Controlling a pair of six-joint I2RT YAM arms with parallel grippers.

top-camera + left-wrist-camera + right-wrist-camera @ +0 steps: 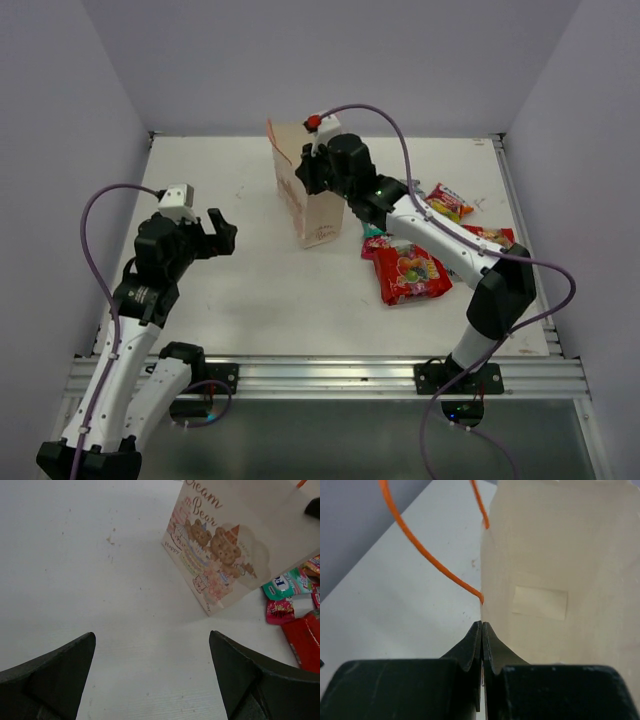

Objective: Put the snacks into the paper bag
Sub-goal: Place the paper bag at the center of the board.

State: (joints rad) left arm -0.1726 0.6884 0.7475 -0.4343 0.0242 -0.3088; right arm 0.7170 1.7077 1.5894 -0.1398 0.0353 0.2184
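White table (240, 290) is enclosed by pale walls (300, 60). Toward its far middle the bag (312, 205) is stood upright with the mouth upward, and a bear print is shown on the side turned to the left arm. The right gripper (482, 625) is held at the bag's top rim. Its fingers (468, 647) are pressed together, and a thin edge of the bag's wall appears to be pinched between them, though the contact itself is largely hidden by the pads. An orange handle (420, 545) is arched just left of that edge. The left gripper (152, 635) is held above bare table well to the left of the bag and pointed toward it, with its fingers spread wide and nothing between them. The snacks (410, 275) are scattered on the table to the right of the bag, beside and partly under the right arm, apart from both grippers. A teal packet (287, 582) is laid nearest the bag's lower corner, with a magenta packet (280, 611) just beside it.
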